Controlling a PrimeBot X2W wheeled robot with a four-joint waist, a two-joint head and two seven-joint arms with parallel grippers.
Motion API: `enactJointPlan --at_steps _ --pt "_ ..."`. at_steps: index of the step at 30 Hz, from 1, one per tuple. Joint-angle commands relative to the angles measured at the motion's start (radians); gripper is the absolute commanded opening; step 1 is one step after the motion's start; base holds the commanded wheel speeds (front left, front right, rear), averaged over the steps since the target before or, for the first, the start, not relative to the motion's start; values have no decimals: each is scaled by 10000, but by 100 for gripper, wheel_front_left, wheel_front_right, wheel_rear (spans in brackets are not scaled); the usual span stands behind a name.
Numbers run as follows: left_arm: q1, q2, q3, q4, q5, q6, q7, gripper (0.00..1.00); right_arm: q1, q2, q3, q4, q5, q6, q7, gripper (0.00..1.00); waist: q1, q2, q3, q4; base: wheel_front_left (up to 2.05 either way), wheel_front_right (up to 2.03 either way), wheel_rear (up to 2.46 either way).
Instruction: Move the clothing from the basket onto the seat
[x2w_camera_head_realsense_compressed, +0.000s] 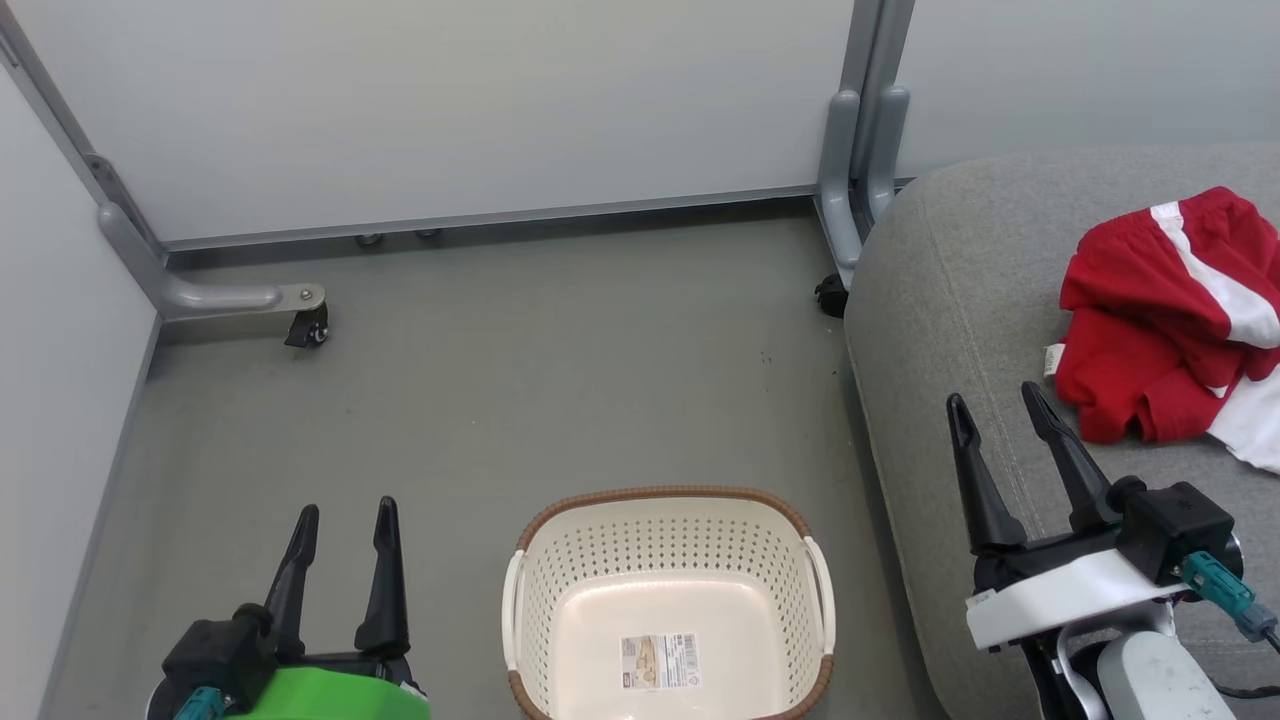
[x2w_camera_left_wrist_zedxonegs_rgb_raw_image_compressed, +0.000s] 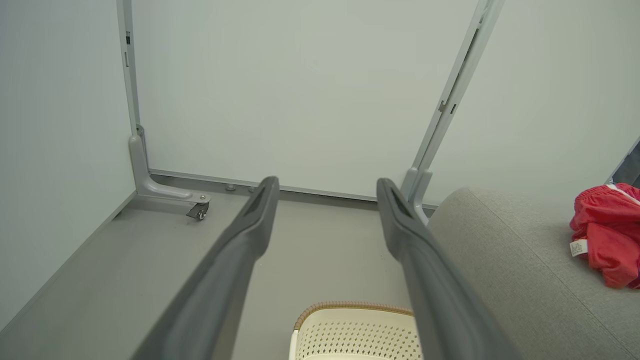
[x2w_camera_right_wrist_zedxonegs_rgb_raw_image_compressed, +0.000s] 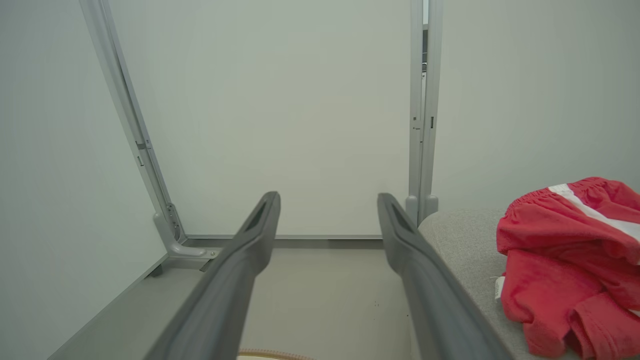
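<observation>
The right end effector (x2w_camera_head_realsense_compressed: 995, 398) has its two dark fingers spread apart, with nothing between them. It hangs over the front part of the grey seat (x2w_camera_head_realsense_compressed: 960, 300). The red and white clothing (x2w_camera_head_realsense_compressed: 1150, 310) lies crumpled in a heap on the seat, just ahead of this end effector's fingertips and to their right, near but not touching them.

The left end effector (x2w_camera_head_realsense_compressed: 346, 508) also has its fingers apart and holds nothing, poised above the grey floor (x2w_camera_head_realsense_compressed: 500, 380). The cream basket (x2w_camera_head_realsense_compressed: 660, 493) stands on the floor between the two end effectors, just to the right of the left one and beside the seat's edge. The basket's bare bottom shows a label sticker (x2w_camera_head_realsense_compressed: 660, 662). The clothing is well off to the right of the left end effector, beyond the basket.
</observation>
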Motion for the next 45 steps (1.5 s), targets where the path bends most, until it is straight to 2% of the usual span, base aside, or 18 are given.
enactJointPlan --at_steps 1,12,13,16,30,45 --pt "-43 36 21 8 -54 -39 -4 100 56 -52 -5 14 39 -19 -29 100 0 0 7 -5 0 0 0" --pt "-44 36 -20 -73 -277 -36 -4 100 8 -85 69 53 43 -19 -29 100 0 0 33 -21 0 0 0" --pt "-6 0 -44 -63 -282 -12 0 0 -3 -46 54 33 0 0 0 0 0 0 36 -22 0 0 0" --pt "51 -23 -83 196 -448 -9 25 0 112 57 55 289 173 0 43 0 0 0 40 -30 0 0 0" --pt "-269 138 74 336 -2918 -4 575 0 -45 147 -267 539 2744 -2 649 0 0 0 67 -116 0 0 0" --pt "-576 246 240 500 -5079 -18 1092 0 -191 253 -581 765 5007 -4 1213 0 0 0 95 -206 0 0 0"
